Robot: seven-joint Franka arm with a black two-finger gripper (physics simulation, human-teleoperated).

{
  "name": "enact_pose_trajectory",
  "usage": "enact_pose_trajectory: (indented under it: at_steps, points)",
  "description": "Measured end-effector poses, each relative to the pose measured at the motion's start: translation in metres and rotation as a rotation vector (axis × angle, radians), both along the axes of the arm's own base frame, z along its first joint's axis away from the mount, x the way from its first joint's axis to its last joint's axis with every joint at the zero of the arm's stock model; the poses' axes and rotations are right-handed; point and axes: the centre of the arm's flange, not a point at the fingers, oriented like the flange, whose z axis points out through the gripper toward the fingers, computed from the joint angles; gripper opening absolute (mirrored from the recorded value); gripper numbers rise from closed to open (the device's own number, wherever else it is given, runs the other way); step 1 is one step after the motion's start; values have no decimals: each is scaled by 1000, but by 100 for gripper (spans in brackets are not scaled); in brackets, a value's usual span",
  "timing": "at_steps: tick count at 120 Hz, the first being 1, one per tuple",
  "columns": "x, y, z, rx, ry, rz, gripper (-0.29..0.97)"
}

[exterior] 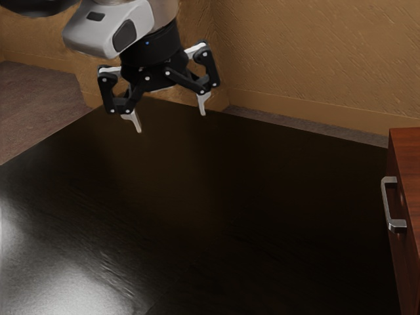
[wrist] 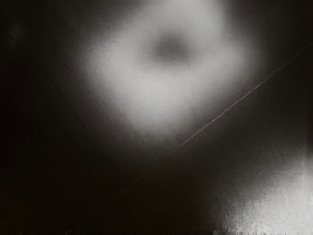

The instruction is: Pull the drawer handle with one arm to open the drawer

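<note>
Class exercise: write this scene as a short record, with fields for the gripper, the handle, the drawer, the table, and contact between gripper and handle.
gripper: open, empty, above the table, exterior view's upper left
handle: metal bar, upright, at the exterior view's right edge
drawer: reddish-brown front bearing the handle
table: dark, glossy
contact: none; gripper well apart from handle

Jaws hang above table (exterior: 197, 230) — handle (exterior: 393, 204) well apart.
</note>
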Motion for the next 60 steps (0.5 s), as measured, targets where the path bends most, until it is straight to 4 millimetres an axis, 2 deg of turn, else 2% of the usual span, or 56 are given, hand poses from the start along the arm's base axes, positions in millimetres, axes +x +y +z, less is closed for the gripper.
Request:
enact_pose_trajectory:
  at_steps: [9,18,36,48,60]
  points:
    - [13,31,-6,-11,13,25,68]
    - [25,42,-17,-24,35,13,68]
    - [25,22,-22,-27,47,-79,68]
    - [21,16,-64,4,100,-114,68]
    - [38,-2,-103,-23,108,-179,68]
